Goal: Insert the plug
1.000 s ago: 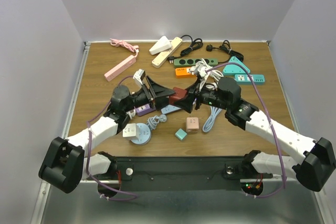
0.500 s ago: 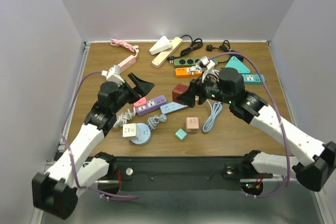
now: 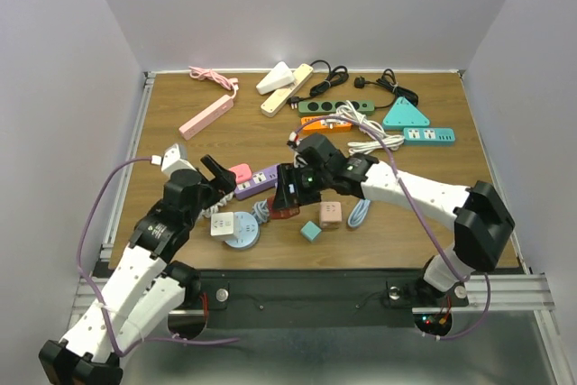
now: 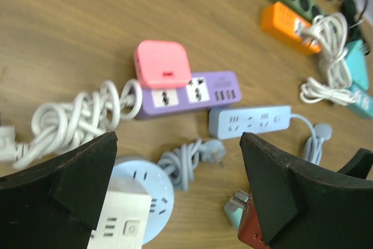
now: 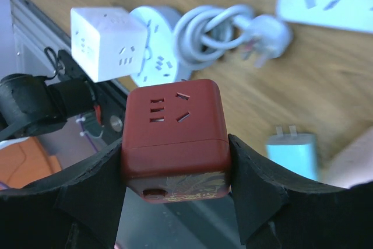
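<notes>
My right gripper (image 3: pixel 287 196) is shut on a dark red cube socket (image 3: pixel 285 201), held above the table near the front middle. In the right wrist view the red cube (image 5: pixel 175 132) sits squeezed between both fingers, slotted face up; its plug prongs are hidden. My left gripper (image 3: pixel 219 178) hangs open and empty at the left. Between its spread fingertips (image 4: pixel 81 173) lie a bundled grey cable with a plug (image 4: pixel 192 158) and a round pale blue socket (image 4: pixel 143 193). A purple power strip (image 3: pixel 261 180) carrying a pink cube (image 3: pixel 240 173) lies between the two grippers.
A white cube (image 3: pixel 223 224) rests on the round socket (image 3: pixel 243 239). A light blue strip (image 4: pixel 250 122), a teal adapter (image 3: pixel 311 231) and a tan cube (image 3: pixel 331 214) lie near the front. Orange, green, teal, cream and pink strips with cables crowd the back.
My left gripper has drawn back from the red cube to the near left and opened wider. The right gripper has carried the cube left and toward the front edge.
</notes>
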Robot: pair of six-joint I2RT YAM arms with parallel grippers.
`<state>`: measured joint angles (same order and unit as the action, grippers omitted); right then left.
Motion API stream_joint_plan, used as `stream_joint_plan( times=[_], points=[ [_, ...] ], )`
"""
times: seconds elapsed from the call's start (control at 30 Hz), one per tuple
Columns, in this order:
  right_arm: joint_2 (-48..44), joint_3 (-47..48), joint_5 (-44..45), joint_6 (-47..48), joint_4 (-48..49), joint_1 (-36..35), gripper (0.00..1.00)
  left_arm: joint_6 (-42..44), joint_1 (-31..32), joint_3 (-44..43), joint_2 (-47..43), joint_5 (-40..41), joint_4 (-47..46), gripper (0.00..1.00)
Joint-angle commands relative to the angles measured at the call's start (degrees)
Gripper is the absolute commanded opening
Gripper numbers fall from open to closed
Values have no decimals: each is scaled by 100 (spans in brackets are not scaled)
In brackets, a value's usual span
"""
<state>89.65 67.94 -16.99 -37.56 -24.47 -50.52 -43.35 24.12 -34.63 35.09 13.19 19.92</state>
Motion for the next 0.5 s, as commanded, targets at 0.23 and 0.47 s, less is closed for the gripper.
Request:
stream_joint_plan(
  times=[0.23,0.47],
  points=[
    [71,263,600,-366,65,-195,0,-1640,2078,62,295,2011,1232,99],
    [-175,18,645,160,56,349,0,-2554,2826,-228,700,2793,2189,99]
  ],
)
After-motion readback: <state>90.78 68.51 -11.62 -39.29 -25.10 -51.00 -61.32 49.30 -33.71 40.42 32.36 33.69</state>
